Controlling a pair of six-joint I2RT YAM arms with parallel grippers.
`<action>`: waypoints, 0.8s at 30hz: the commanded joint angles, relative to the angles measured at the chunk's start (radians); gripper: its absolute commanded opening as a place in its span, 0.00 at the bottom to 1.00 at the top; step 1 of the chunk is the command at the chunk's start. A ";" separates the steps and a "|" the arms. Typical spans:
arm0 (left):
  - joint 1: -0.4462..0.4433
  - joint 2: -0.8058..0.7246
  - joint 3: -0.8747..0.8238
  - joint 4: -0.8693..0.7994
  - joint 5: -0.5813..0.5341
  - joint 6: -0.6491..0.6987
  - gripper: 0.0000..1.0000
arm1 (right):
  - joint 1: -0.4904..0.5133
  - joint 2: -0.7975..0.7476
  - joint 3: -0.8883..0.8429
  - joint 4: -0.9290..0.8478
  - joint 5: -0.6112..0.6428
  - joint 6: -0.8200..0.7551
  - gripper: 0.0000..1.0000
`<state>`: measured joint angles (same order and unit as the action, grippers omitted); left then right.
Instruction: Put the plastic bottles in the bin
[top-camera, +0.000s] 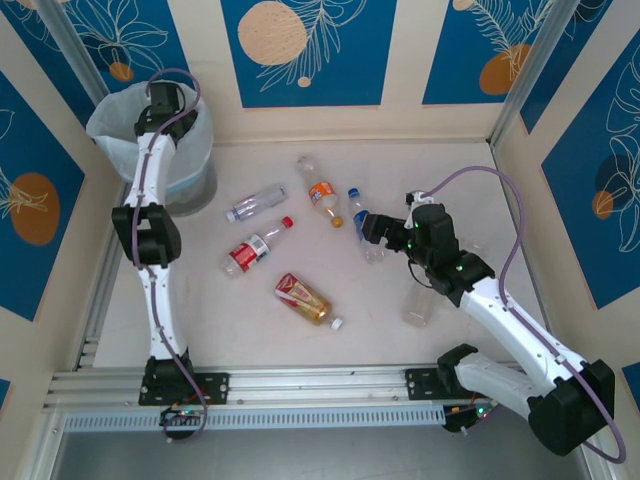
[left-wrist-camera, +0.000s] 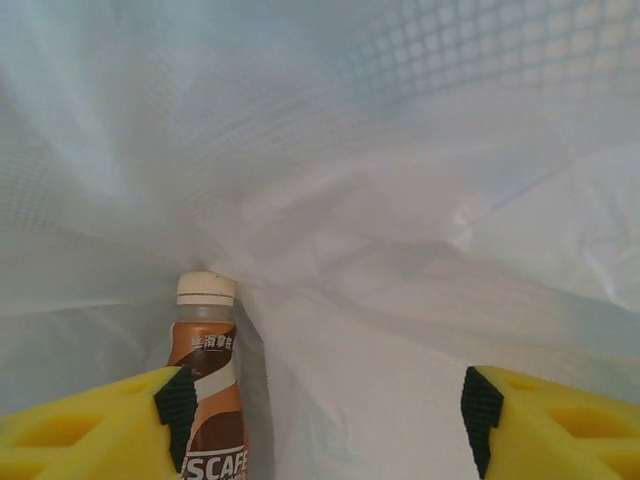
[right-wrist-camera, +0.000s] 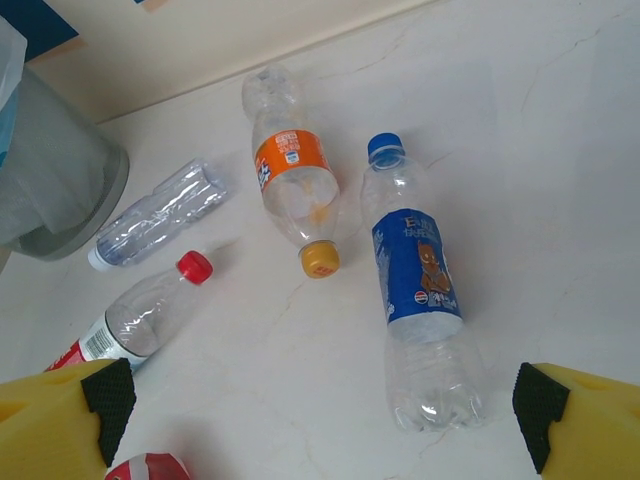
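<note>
Left arm down in the bin, right arm poised over the next bottle.
The left gripper (left-wrist-camera: 325, 410) stands well open inside the bin (top-camera: 108, 128), with a brown-labelled bottle (left-wrist-camera: 208, 380) loose just beside one pad. I'd lift straight up, clear of the liner (left-wrist-camera: 400, 200). The right gripper (right-wrist-camera: 320, 415) hangs wide open and empty over the blue-labelled bottle (right-wrist-camera: 415, 270) lying on the table (right-wrist-camera: 560, 120).

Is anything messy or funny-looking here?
Nothing looks spilled or broken. But the orange-label bottle, the blue-label bottle and the red-capped bottle lie tipped over on the table, scattered every which way, outside the bin.
</note>
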<state>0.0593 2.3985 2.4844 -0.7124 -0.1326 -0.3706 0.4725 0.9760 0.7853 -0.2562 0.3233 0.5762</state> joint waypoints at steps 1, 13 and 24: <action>0.012 -0.104 0.038 0.000 0.053 -0.001 0.78 | 0.008 0.013 0.025 -0.001 0.018 0.001 0.99; 0.011 -0.206 0.027 0.011 0.247 -0.007 0.99 | -0.112 0.053 0.030 -0.330 0.164 0.133 0.99; 0.011 -0.294 -0.041 0.020 0.352 -0.018 0.99 | -0.327 0.008 -0.032 -0.382 0.038 0.114 1.00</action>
<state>0.0677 2.1914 2.4706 -0.7094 0.1287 -0.3695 0.1936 0.9901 0.7712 -0.5911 0.4156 0.6880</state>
